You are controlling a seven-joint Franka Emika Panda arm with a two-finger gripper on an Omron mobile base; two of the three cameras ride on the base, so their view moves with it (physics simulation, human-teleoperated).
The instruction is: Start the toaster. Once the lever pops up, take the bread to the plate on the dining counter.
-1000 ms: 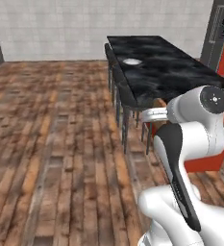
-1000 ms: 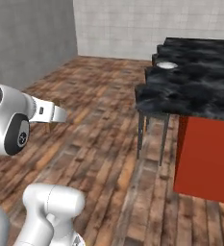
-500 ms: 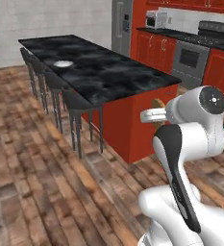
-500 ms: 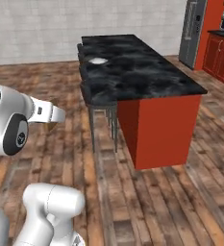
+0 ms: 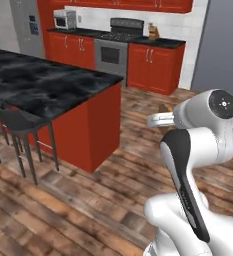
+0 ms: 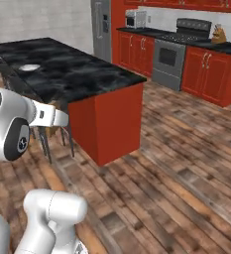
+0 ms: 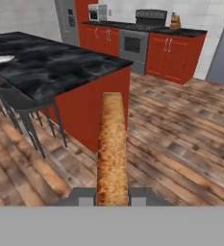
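Note:
In the hand view my gripper [image 7: 112, 197] is shut on the bread [image 7: 112, 144], a golden-brown slice seen edge-on that sticks forward between the two fingertips. In the left base view the hand [image 5: 160, 118] is held up in front of the arm's shoulder, over the wooden floor. The dining counter [image 5: 48, 85] [image 6: 72, 69] [image 7: 46, 60], black marble on a red base, lies ahead to the left, some way off. The small white plate [image 6: 29, 67] [image 7: 2, 58] sits on its far left part. The toaster is out of view.
Dark stools [image 5: 18, 120] [image 7: 17, 98] stand along the counter's near side. Red cabinets with a steel stove [image 5: 113, 47] [image 6: 174, 54] line the back wall, with a fridge [image 5: 28, 25] and microwave [image 5: 64, 19] to the left. Open wooden floor lies between me and them.
The whole picture has swung: the base has turned, so the dining counter slid from the right to the left and the back-wall cabinets came into view. The gripper stays shut on the bread.

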